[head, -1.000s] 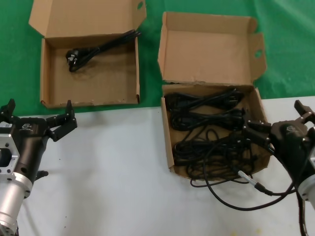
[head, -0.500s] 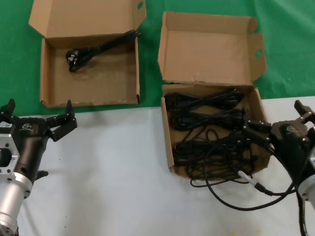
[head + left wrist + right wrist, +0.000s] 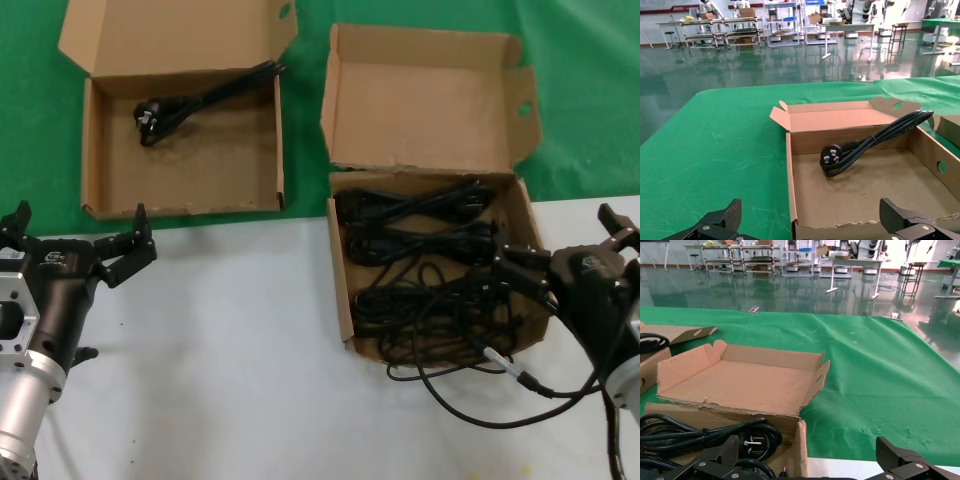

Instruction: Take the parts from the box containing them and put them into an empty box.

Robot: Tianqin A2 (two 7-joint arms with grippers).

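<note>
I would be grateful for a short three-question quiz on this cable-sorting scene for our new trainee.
1. True or false: the wider box already holds one cable.
2. Which gripper is at the squarish box of cables? A) left gripper B) right gripper C) neither
3. Fill in: loose cable loops spill over the squarish box's near edge onto the ______ table surface.

Key:
1. True; the cable lies along its far side, plug toward the robot's left.
2. B; it is open at the box's right wall, while the left gripper waits open in front of the wider box.
3. White.
</note>
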